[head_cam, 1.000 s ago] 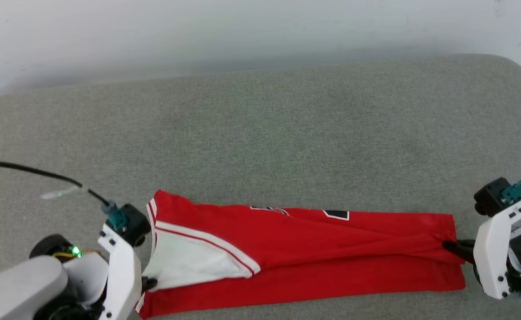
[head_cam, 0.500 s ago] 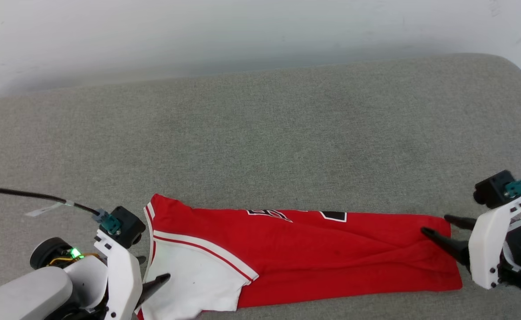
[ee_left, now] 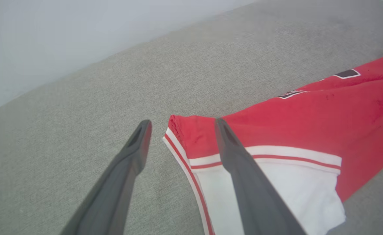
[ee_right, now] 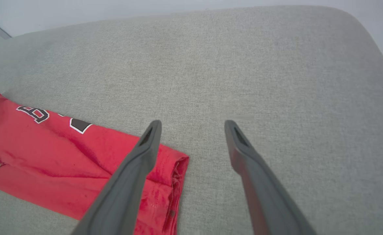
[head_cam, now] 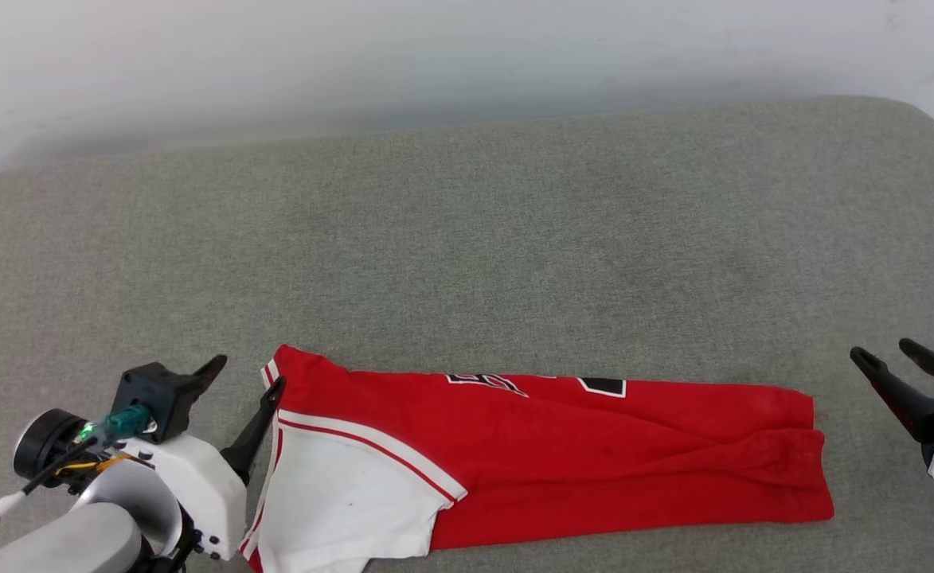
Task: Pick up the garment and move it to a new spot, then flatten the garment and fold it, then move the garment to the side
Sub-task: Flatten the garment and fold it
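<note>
Both grippers are off the shirt (head_cam: 546, 454) now, fingers spread wide, nothing in either one. The shirt lies at 6 o'clock in the head view, near the front edge of the cushion (head_cam: 514, 239). It's folded into a long strip running 9 to 3, with the white sleeve (head_cam: 339, 493) at the 9 end and the hem (head_cam: 821, 465) at the 3 end.

The left gripper (head_cam: 248, 372) sits at 8 o'clock, right by the shoulder corner. One finger crosses the red cloth in the wrist view, but I can't tell if it's touching. The right gripper (head_cam: 881, 348) is at 4 o'clock, clear of the hem.

My read: the lengthwise fold is down, so I've let go and parked a gripper at each end, ready to grab for the end-to-end fold. There's a wrinkle ridge near the hem I may want to smooth first.

A second back, both were pinched on the two ends, pulling the strip taut. Half a second back they'd opened, tips over the cloth. Since then they've backed outward, and the sleeve had already flopped toward 6.
</note>
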